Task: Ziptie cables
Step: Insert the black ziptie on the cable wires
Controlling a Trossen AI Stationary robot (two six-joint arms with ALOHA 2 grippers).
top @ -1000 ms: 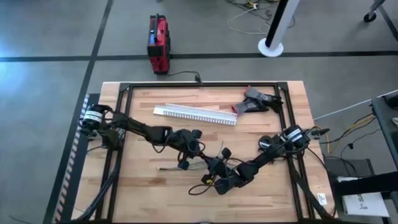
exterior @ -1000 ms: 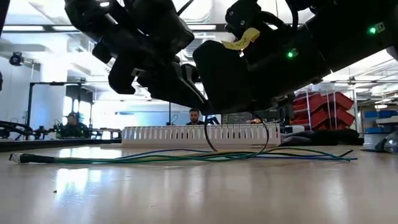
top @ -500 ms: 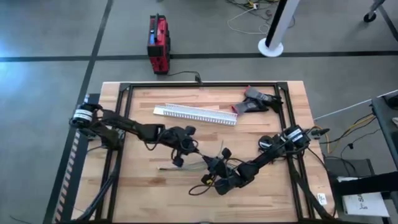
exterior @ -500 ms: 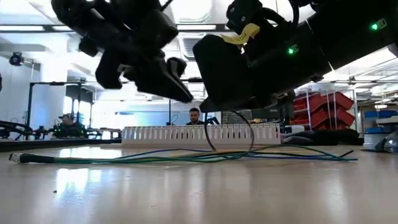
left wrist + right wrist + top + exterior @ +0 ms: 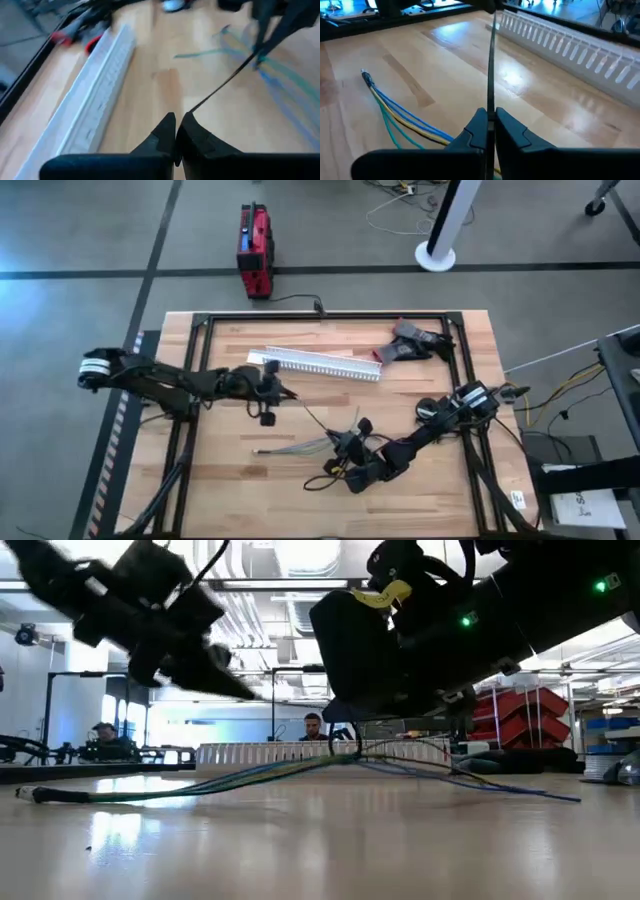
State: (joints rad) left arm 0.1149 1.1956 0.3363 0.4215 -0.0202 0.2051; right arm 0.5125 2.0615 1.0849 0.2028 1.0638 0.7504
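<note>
A thin black ziptie (image 5: 312,420) runs straight and taut between my two grippers. My left gripper (image 5: 283,392) is shut on its tail, near the white channel. My right gripper (image 5: 345,448) is shut on its other end, at the middle of the table. The cables (image 5: 295,448), thin green, yellow and blue wires, are gathered under my right gripper. In the low view their middle (image 5: 350,755) is raised off the wood, and their ends (image 5: 60,794) lie on the table. My left gripper pinches the ziptie's free tail (image 5: 192,109) between its two fingertips, slanting down from the table's left. The strip (image 5: 225,82) runs away from the fingers, straight and clear of the table. My right gripper is shut on the ziptie's other end (image 5: 490,102), pinched between its two fingers. The strip (image 5: 490,60) runs straight out from between them toward my left gripper. Where the ziptie meets the cables is hidden under the fingers.
The long white slotted channel (image 5: 315,363) lies across the far half of the table, beside my left gripper. A pair of black and red work gloves (image 5: 412,343) lies at the far right. Bare wood (image 5: 250,490) lies toward the near edge. A person (image 5: 313,726) sits in the room behind.
My left gripper has drawn back toward the table's left and far edges, staying shut on the ziptie's tail. The ziptie's loop under my right gripper has shrunk from wide to closed. The strip has gone straight, and the cables' middle has risen off the table.
</note>
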